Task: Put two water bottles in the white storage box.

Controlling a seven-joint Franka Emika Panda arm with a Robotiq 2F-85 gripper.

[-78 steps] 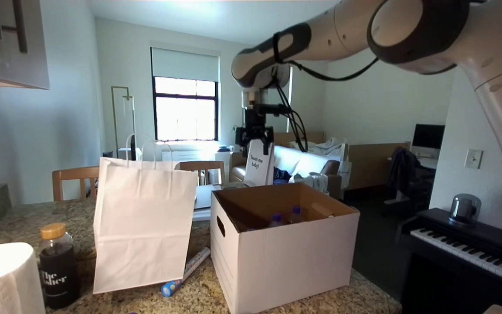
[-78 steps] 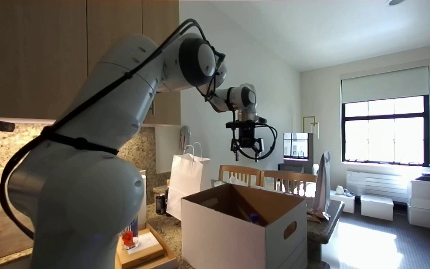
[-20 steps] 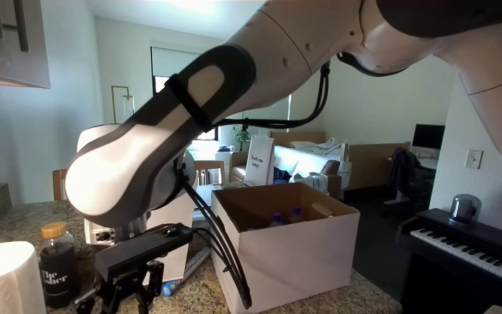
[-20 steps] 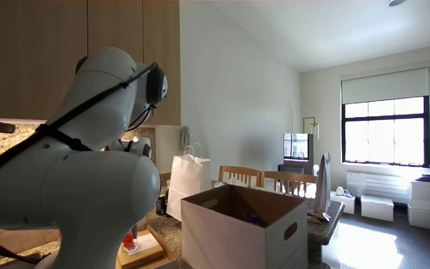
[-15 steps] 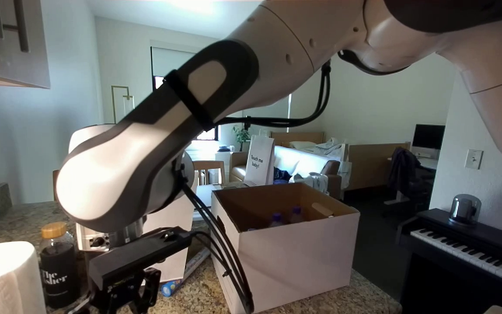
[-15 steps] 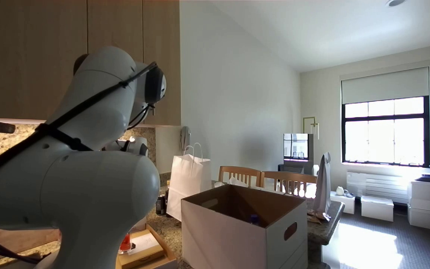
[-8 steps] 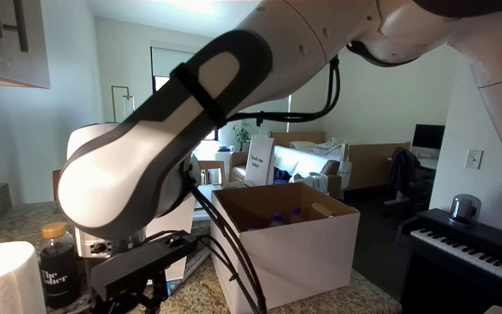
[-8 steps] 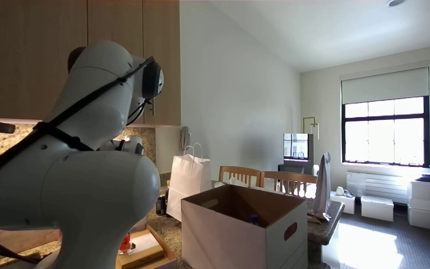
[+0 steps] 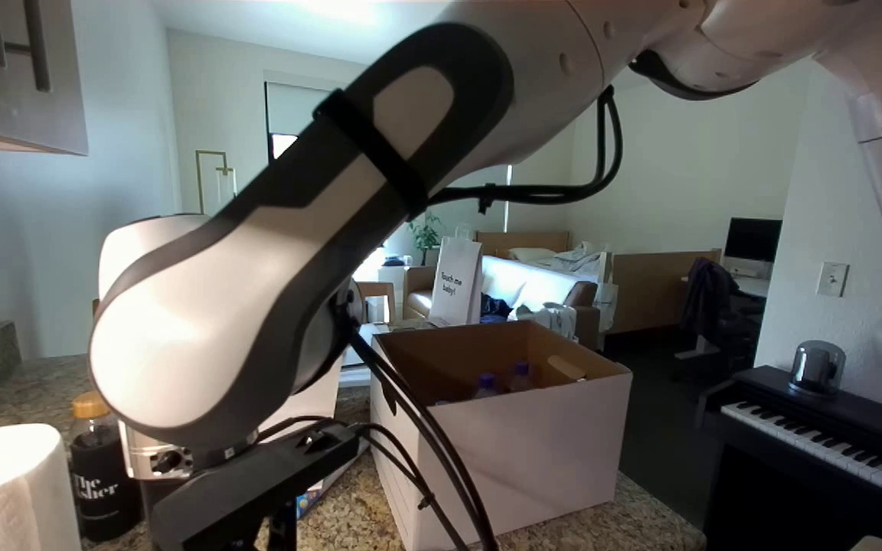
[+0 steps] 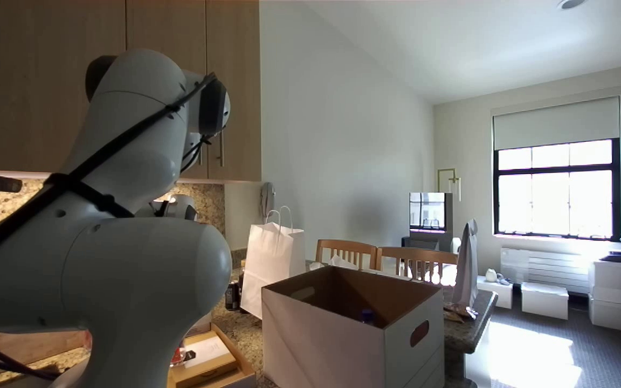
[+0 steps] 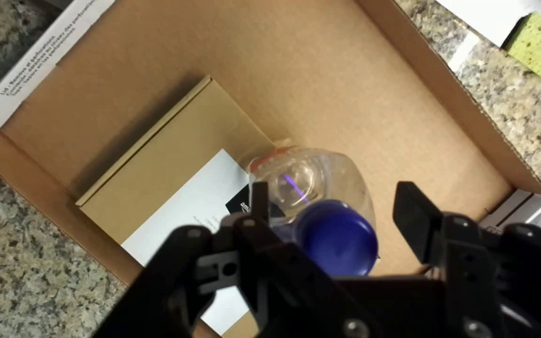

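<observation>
1. The water bottle [image 11: 331,211] is sitting in a shallow, smooth-floored cardboard tray [image 11: 327,84], outside the white storage box [image 9: 525,459]; its clear body is showing rounded walls, a patch of red and a glossy blue cap.
2. The gripper [image 11: 335,202] is holding its black fingers [image 11: 416,225] apart, the bottle lying between them in the wrist view. A gap is showing beside one finger; the other is overlapping the bottle's outline, so I cannot tell whether it is touching.
3. A flat brown carton [image 11: 176,173] with a white label is lying against or just under the bottle, whose base is perhaps resting over its edge.
4. The cube-like storage box is standing on a speckled stone counter [image 9: 628,524], showing plain white outside and brown cardboard inside. Two blue-capped bottles [image 9: 485,386] are poking into sight within, their lower parts hiding behind the near wall.
5. A creased white paper bag [image 10: 273,264] is standing just beside the box; a pitted yellow sponge [image 11: 538,44] is lying beyond the tray.
6. In an exterior view, the arm [image 9: 204,329] is covering most of the bag, and the lower edge is cutting off the fingertips.
7. Compared with its high place about five seconds earlier, the gripper is now hanging low near the counter; the capped bottles are keeping their places.
</observation>
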